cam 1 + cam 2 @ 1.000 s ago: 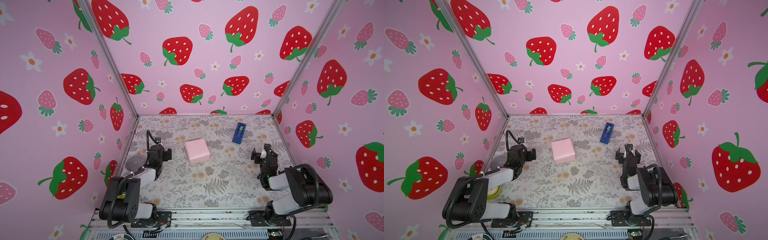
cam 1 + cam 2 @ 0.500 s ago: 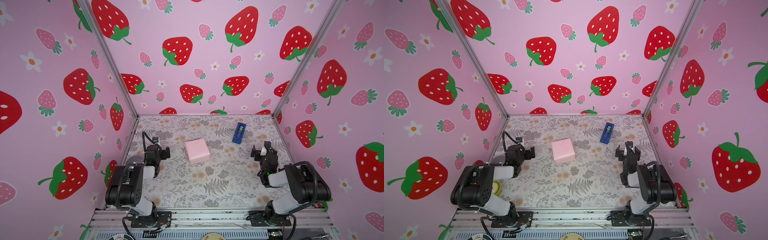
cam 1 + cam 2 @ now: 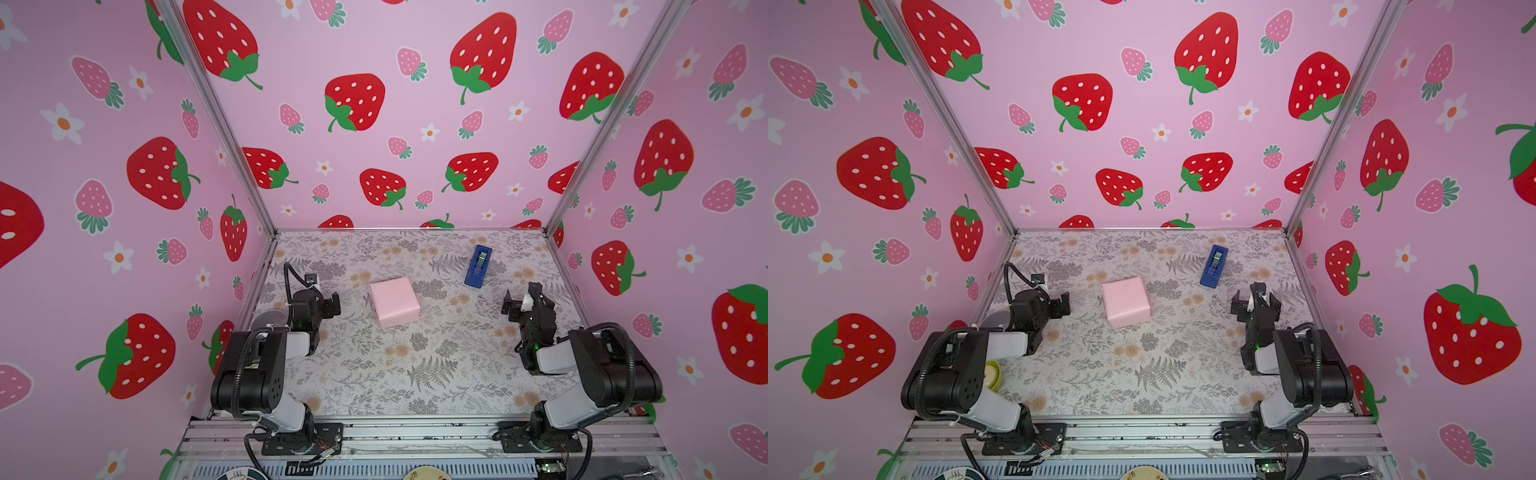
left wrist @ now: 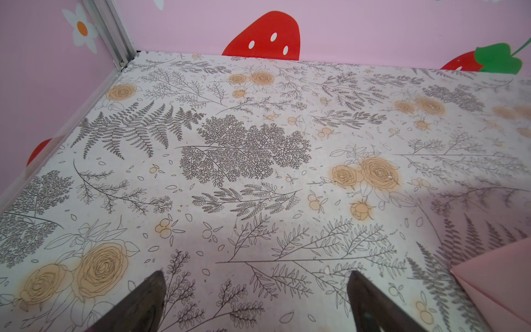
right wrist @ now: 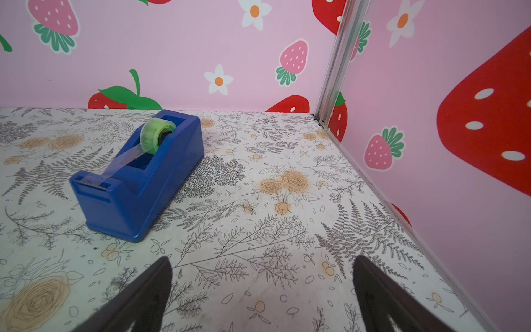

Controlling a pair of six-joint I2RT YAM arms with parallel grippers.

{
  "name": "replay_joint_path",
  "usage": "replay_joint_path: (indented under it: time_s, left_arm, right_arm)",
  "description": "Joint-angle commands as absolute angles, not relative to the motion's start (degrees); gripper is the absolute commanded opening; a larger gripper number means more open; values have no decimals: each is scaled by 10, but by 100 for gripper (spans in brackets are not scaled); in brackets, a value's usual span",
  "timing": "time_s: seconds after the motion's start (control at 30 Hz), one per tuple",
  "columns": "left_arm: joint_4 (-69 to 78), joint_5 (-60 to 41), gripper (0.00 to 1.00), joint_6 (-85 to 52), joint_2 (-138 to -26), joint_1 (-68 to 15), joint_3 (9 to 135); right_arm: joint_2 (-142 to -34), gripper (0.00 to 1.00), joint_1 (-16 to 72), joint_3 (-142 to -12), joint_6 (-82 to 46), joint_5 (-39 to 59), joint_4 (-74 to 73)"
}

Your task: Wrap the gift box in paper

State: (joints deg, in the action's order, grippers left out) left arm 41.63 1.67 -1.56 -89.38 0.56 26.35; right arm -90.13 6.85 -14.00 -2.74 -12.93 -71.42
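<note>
1. The left arm is folding low at the left side of the worktop (image 3: 415, 374), with its elbow drawn back toward the front rail and its forearm lying forward, close above the surface.
2. The left end effector (image 3: 331, 305) is pointing toward the back wall, tilted down, jaws standing wide apart and gripping nothing. In the left wrist view, only bare floral worktop is showing between its two dark fingers (image 4: 143, 304).
3. The right arm is mirroring that pose on the right side, folded down, with its wrist aiming toward the back wall.
4. The right end effector (image 3: 521, 297) is likewise spread open and empty, hovering about a hand's width above the surface.
5. The paper (image 3: 394, 302) is sitting near the middle of the worktop, pale pink face out, folded into a cube shape. It is covering the gift box completely, so none of the box is showing. It is lying apart from both end effectors, nearer the left one.
6. A blue tape dispenser (image 3: 478, 266) is standing toward the back right, ahead of the right end effector and not touching it.
</note>
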Motion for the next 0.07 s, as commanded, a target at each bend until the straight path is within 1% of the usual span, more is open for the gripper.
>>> replay_joint_path:
  time_s: [0.0, 0.03]
  left_arm:
    - [430, 4, 99, -18, -888, 11, 265]
    - [432, 4, 99, -18, -889, 10, 265]
  right_arm:
    - [-898, 100, 70, -146, -20, -130, -729]
    - [-898, 100, 70, -147, -20, -129, -729]
